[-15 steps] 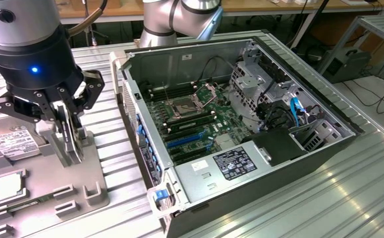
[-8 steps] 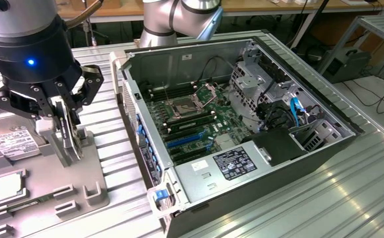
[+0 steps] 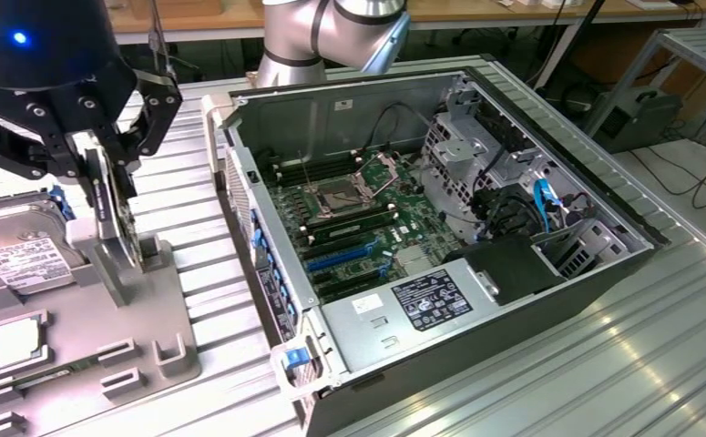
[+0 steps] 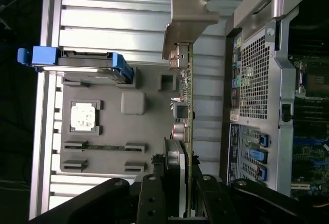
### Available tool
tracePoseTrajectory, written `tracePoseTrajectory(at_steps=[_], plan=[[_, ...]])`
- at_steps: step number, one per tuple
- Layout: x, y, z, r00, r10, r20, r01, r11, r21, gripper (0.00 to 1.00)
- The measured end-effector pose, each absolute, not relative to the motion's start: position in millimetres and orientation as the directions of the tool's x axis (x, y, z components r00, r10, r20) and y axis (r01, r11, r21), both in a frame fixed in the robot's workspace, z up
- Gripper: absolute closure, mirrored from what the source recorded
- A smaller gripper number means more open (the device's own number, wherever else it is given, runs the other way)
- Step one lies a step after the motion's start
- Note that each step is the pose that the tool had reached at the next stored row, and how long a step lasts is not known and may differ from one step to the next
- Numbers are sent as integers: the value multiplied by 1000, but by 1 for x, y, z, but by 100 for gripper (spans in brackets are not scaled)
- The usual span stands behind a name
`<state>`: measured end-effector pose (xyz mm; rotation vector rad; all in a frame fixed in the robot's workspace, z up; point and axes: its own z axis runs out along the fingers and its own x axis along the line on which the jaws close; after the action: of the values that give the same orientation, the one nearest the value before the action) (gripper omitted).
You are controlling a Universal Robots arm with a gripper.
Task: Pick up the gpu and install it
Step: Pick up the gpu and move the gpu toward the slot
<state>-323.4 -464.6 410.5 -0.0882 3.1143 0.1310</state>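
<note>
The gpu is a thin dark card with a silvery end bracket, and it stands upright on edge. My black gripper is shut on its upper end, one finger on each flat face. It hangs over the grey holder tray at the exterior view's left; whether its lower end clears the tray I cannot tell. In the wrist view the gpu runs edge-on out from my gripper. The open computer case lies to the exterior view's right, its motherboard with blue card slots facing up.
The tray also holds a silver hard drive with blue side rails and a square processor chip. The arm's base stands behind the case. All of it rests on a ribbed metal table.
</note>
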Motion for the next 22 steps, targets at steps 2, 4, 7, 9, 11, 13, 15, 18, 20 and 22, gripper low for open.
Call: tracePoseTrajectory(at_steps=[2,4,7,9,11,13,15,18,20,22], plan=[[-323,-465,422,-998,-55,-26,-57,995,83,72],[-323,-465,425,-998,-55,-26,-57,995,83,72],[-323,-465,427,-998,-55,-26,-57,995,83,72],[-323,-465,428,-998,-55,-26,-57,995,83,72],[-323,-465,429,-998,-55,-26,-57,995,83,72],[-323,-465,431,-998,-55,-26,-57,995,83,72],[-323,-465,432,-998,-55,-26,-57,995,83,72],[-323,-465,434,-998,-55,-26,-57,995,83,72],[-323,-465,436,-998,-55,-26,-57,995,83,72],[-323,-465,437,-998,-55,-26,-57,995,83,72]])
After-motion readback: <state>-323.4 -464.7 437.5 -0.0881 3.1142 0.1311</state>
